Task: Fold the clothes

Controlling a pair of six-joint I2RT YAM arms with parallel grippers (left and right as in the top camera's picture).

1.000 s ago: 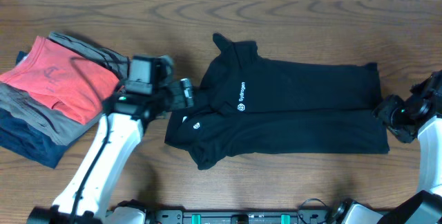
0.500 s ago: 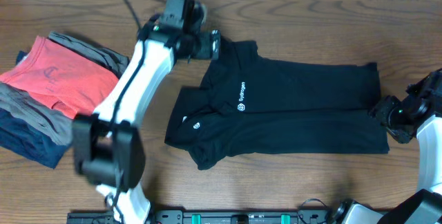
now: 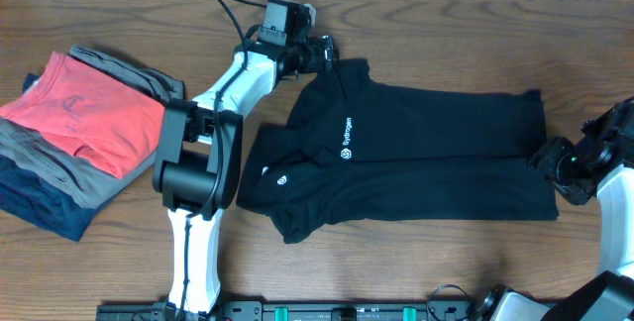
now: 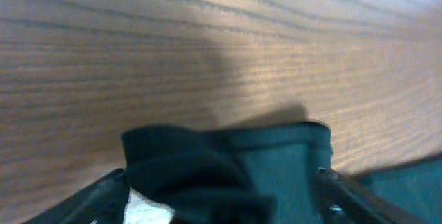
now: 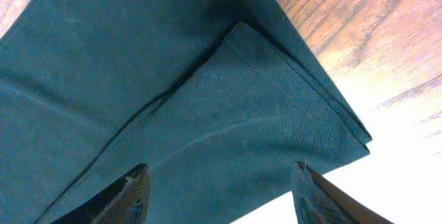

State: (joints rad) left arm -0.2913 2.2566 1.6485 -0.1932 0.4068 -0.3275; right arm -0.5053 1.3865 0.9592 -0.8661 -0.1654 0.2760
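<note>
Black soft collared shirt [image 3: 426,153], flat oblong, on grained wooden table [image 3: 446,24]

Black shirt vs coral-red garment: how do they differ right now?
The black shirt lies stretched out mid-table; the coral-red garment is folded compact on a stack at the left. The shirt has white logo text; the coral one shows none. Both are soft fabric on the table.
</note>
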